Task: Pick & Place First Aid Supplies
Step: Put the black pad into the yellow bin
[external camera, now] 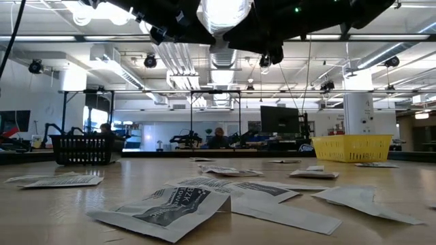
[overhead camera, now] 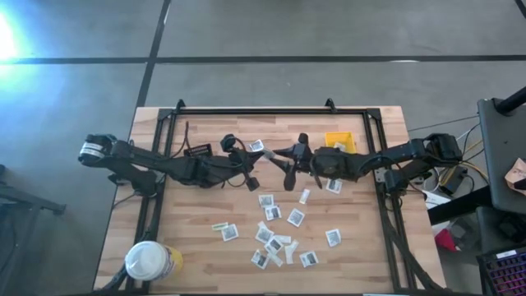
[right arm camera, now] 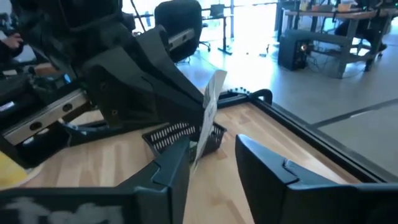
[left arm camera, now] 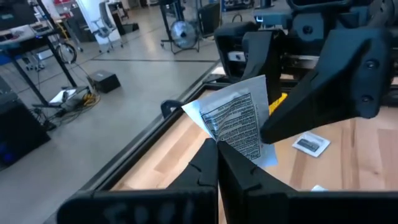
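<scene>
High view: I see wooden bench (overhead camera: 189, 222) on grey floor, packets (overhead camera: 275, 234) scattered flat across its near half, yellow bin (overhead camera: 339, 141) at far edge. Left claw (left arm camera: 217, 146) pinched shut on one packet (left arm camera: 239, 121), held upright above bench middle, long axis near vertical. Right claw (right arm camera: 211, 155) spread open, fingers either side of same packet, edge-on.

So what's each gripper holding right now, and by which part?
The left gripper is shut on a white packet, pinching its lower edge. The right gripper is open beside that packet and holds nothing.
</scene>
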`<state>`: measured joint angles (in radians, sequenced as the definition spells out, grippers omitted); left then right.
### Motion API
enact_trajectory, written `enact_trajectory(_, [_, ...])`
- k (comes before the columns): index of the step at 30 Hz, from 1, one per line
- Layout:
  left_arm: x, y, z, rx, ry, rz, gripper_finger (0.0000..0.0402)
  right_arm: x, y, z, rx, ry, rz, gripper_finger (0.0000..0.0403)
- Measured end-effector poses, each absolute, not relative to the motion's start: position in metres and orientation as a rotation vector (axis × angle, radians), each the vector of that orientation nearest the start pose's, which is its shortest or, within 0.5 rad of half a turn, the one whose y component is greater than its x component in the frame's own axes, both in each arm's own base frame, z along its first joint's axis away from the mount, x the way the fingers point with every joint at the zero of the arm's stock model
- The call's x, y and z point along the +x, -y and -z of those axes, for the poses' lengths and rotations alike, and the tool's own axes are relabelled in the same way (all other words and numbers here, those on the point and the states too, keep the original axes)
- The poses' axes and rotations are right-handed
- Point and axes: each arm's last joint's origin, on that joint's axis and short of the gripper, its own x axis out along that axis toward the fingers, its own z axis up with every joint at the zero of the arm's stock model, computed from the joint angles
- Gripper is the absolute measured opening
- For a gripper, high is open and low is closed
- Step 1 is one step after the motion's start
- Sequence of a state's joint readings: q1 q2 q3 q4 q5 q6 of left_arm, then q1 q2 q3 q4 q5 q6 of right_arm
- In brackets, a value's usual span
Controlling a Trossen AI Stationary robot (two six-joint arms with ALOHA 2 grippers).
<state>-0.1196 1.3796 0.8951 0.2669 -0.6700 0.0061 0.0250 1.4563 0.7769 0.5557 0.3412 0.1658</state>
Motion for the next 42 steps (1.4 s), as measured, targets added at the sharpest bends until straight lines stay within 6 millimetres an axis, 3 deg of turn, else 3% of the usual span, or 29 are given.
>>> enact_trajectory(12, [0.303,0.018,-0.282,0.085,-0.202,-0.545,0.0000,0.313,0.007,-0.247,0.193,-0.087,0.340,0.0013])
enact_trajectory(23, [0.301,0.018,-0.276,0.104,-0.269,-0.543,0.0005,0.311,0.007,-0.238,0.177,-0.184,0.349,0.0008])
enact_trajectory(29, [0.300,0.018,-0.271,0.120,-0.317,-0.544,0.0039,0.305,0.007,-0.231,0.165,-0.297,0.367,0.0008])
enact_trajectory(35, [0.300,0.017,-0.270,0.102,-0.318,-0.549,0.0079,0.304,0.007,-0.231,0.172,-0.300,0.362,0.0008])
enact_trajectory(42, [0.297,0.017,-0.264,0.080,-0.380,-0.559,0.0091,0.303,0.007,-0.228,0.163,-0.341,0.362,0.0008])
